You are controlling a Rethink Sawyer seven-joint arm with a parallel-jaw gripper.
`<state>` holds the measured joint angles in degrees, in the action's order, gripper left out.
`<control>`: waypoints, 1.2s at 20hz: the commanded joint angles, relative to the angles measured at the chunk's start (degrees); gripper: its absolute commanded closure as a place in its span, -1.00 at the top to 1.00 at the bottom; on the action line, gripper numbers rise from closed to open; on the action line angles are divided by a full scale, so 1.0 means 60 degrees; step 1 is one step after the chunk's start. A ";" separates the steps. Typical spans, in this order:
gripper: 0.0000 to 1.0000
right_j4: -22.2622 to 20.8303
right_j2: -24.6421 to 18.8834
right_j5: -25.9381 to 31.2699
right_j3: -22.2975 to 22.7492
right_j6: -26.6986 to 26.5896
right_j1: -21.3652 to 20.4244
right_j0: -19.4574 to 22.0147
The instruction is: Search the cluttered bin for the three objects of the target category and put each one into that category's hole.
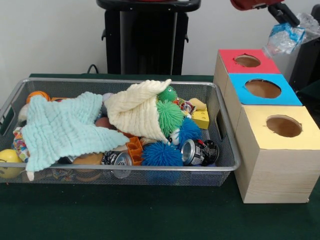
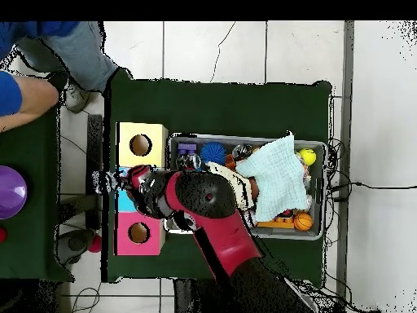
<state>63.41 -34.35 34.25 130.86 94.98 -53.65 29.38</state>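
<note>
The gripper (image 1: pixel 284 20) hangs high above the row of boxes, and its black fingers (image 1: pixel 281 13) are pinched onto a crushed see-through bottle (image 1: pixel 286 38) with a blue label. The bottle dangles just below the fingertips, clear of everything, just past the outer side of the row's middle.

Nearest the fingers sits the blue box, with the red box on one side of it and the yellow box (image 1: pixel 283 126) on the other. All three are pale wood with coloured tops, each cut with a round hole, and they touch one another in a line. From overhead the arm (image 2: pixel 213 220) covers most of the blue box, and the bottle (image 2: pixel 104 181) shows past its outer edge.

Well off to the side of the fingers, and lower, the bin (image 1: pixel 125 170) rests on the green surface (image 1: pixel 150 215), silver wire mesh with a rounded rim. It is packed. A pale blue knitted cloth (image 1: pixel 65 131) drapes one end, a cream knitted cloth (image 1: pixel 137 112) is heaped in the middle. Spiky rubber balls crowd the end nearest the boxes: a green one (image 1: pixel 169 116) and two blue ones (image 1: pixel 161 155). A dented can (image 1: pixel 198 152) lies on its side by them; its print cannot be read. A yellow block (image 1: pixel 201 119), an orange ball (image 1: pixel 38 95) and a yellow ball (image 1: pixel 9 162) fill gaps.

A person's arm (image 2: pixel 24 96) shows at the overhead edge.
</note>
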 commanded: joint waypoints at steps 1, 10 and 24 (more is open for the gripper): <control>-1.00 0.1677 -0.1024 0.0078 0.0458 -0.3102 0.0579 -0.0038; -1.00 0.0041 -0.1432 -0.1327 0.0189 -0.3322 0.1933 0.0774; -1.00 -0.4360 -0.1656 -0.2054 -0.0764 -0.1256 0.3960 0.1935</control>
<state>42.07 -41.80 25.09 130.75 93.64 -34.72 39.08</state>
